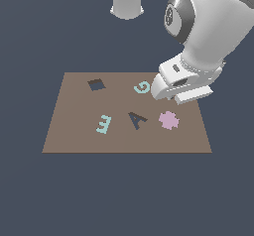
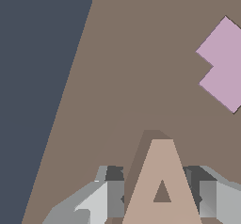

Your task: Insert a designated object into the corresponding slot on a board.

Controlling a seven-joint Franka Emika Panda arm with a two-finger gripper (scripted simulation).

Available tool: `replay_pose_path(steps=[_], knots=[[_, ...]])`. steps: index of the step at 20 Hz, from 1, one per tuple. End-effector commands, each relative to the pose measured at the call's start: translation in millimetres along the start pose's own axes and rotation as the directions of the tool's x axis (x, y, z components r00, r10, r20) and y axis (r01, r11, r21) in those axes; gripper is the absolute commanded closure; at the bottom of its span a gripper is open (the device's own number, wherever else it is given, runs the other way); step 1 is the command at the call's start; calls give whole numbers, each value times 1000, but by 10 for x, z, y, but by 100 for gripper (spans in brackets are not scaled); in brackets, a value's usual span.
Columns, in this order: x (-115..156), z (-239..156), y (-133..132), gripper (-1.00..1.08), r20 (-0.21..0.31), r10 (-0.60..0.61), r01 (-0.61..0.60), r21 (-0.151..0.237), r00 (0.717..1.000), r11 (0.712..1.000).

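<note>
Near the board's (image 1: pixel 74 136) far right corner, my gripper (image 2: pixel 161 197) is clamped on the tan letter A (image 2: pixel 162 185), a finger (image 2: pixel 115 195) on each side. Mid-board lies the dark A-shaped slot (image 1: pixel 137 119), between a teal E (image 1: pixel 103 124) and a pink flower (image 1: pixel 168 120); a teal G (image 1: pixel 142 87) and a square hole (image 1: pixel 96 85) sit farther back.

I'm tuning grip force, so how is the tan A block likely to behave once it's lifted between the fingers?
The tan A block looks rigid and flat, so it probably won't flex. It seems small and thin, likely light. Its slanted legs sit between the fingers of the gripper, so it may slip or twist if squeezed unevenly. Flat on the board, it shouldn't roll.
</note>
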State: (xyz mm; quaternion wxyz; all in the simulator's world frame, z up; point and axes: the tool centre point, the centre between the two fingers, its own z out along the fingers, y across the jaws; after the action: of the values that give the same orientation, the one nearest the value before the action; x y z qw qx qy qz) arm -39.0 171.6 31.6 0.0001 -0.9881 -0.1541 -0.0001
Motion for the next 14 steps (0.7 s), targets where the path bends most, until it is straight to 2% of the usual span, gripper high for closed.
replay_pose_path(steps=[1,4,7,10,14], knots=[[76,-5,-1,108,0,89,-89,0,996,996],[179,-10,10,108,-1,209,-209,0,978,978],[287,-15,35,108,-1,334,-334,0,942,942],[393,-20,76,108,-1,455,-455,1,890,890],[524,-27,152,108,-1,605,-605,1,796,796]])
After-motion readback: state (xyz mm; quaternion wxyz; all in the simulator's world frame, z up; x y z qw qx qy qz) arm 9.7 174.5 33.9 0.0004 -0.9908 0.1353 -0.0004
